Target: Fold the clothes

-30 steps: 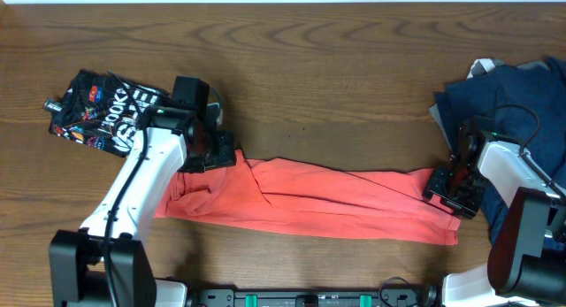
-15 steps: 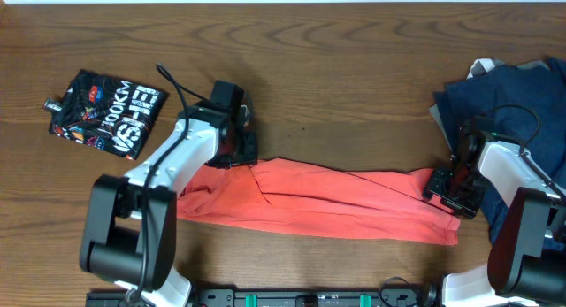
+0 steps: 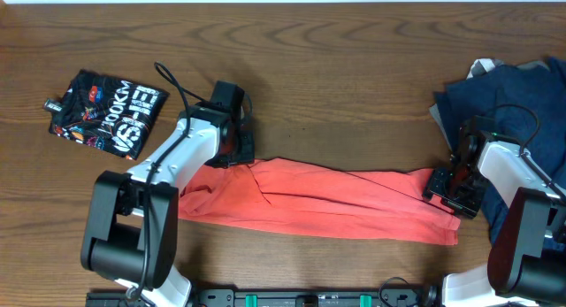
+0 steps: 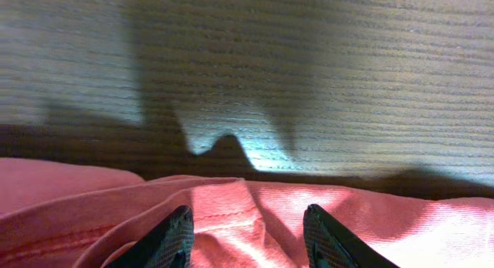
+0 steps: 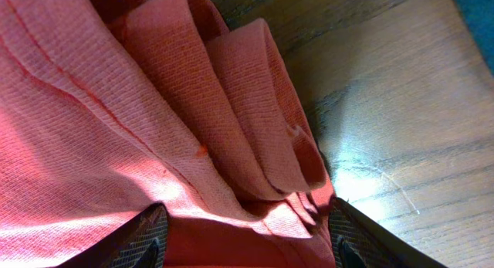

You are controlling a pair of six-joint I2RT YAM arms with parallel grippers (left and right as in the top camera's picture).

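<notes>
The coral-red T-shirt (image 3: 327, 201) lies as a long narrow band across the front of the table. My left gripper (image 3: 240, 155) is at the band's upper left edge. In the left wrist view the gripper (image 4: 248, 237) is open, its fingers (image 4: 174, 239) resting on red cloth (image 4: 231, 214) on either side of a raised fold. My right gripper (image 3: 445, 190) is at the band's right end. In the right wrist view it (image 5: 251, 237) is partly open with bunched folds of red cloth (image 5: 193, 129) between the fingers. The navy-blue garment (image 3: 513, 90) is heaped at the right edge. The black tee with white lettering (image 3: 108, 112) lies folded at far left.
The wooden table (image 3: 336, 68) is bare behind the red band. The table's front edge with the arm bases (image 3: 318, 298) runs just below the band. A pale cloth edge (image 3: 482, 68) shows at the navy heap.
My left arm has swung right, carrying the gripper along the red band's upper edge away from the black tee. The right arm has not moved.
</notes>
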